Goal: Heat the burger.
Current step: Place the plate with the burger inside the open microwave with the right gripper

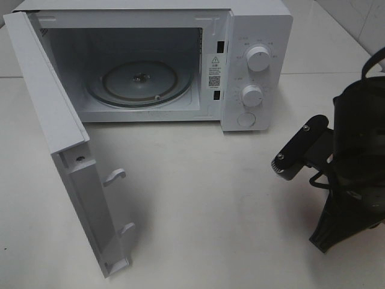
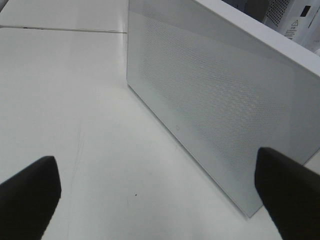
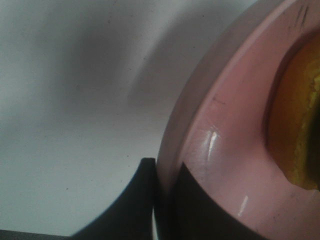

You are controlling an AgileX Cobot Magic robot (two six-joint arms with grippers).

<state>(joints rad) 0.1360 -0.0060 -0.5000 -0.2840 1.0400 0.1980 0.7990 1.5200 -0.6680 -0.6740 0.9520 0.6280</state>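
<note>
Near open microwave (image 1: 264,36), right hand (image 3: 162,200) pinching pink plate (image 3: 225,140), left hand (image 2: 160,195) wide open

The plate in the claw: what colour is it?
Pale pink; the plate shows clearest in the right wrist view.

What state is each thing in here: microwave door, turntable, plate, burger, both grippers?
microwave door: swung fully open
glass turntable: bare
pink plate: clamped at its rim
burger: on the pink plate, mostly out of frame
left gripper: jaws wide open, empty
right gripper: jaws shut on the pink plate
</note>
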